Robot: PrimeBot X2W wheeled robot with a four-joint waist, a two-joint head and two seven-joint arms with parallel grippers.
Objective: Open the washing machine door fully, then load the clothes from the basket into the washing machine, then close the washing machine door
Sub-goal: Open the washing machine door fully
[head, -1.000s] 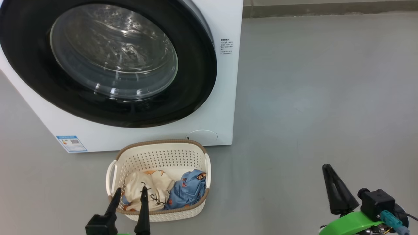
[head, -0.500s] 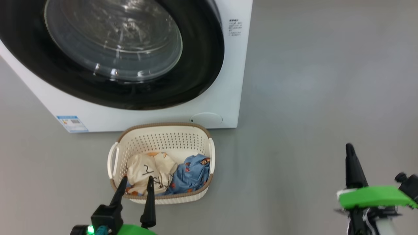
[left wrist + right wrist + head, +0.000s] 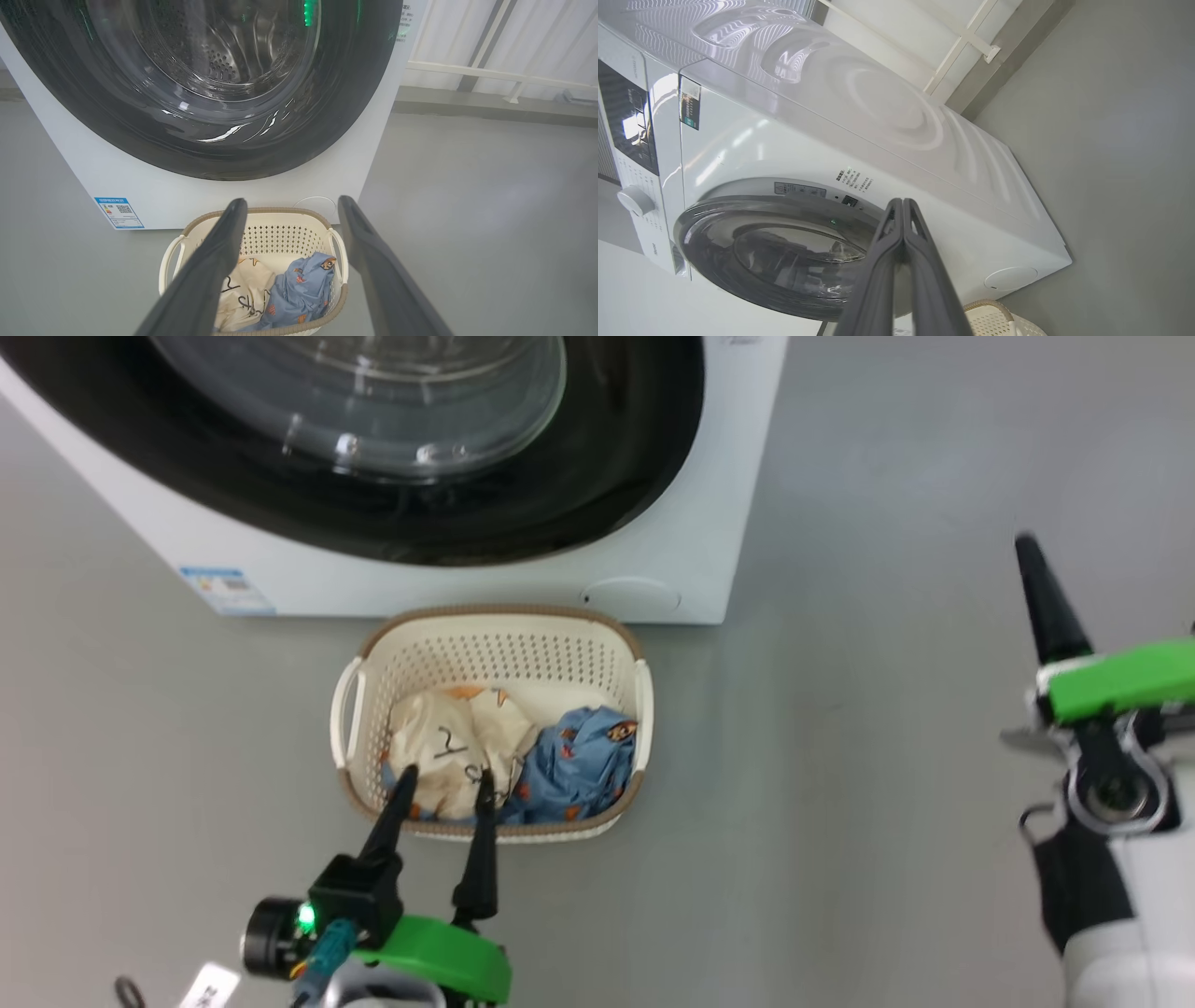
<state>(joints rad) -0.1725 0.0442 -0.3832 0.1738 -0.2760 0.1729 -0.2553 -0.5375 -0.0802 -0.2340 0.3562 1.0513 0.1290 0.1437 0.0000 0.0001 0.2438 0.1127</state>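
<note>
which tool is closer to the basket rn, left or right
Left. The left tool is open with its fingertips over the near rim of the basket, above the clothes. The right tool is shut, well off to the basket's right above the floor.

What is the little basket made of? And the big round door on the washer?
The basket looks like cream plastic: smooth walls with neat rows of holes. Its brown rim looks woven, maybe moulded too. The door has a clear middle, likely glass, and a glossy black rim, probably plastic, mirroring light.
</note>
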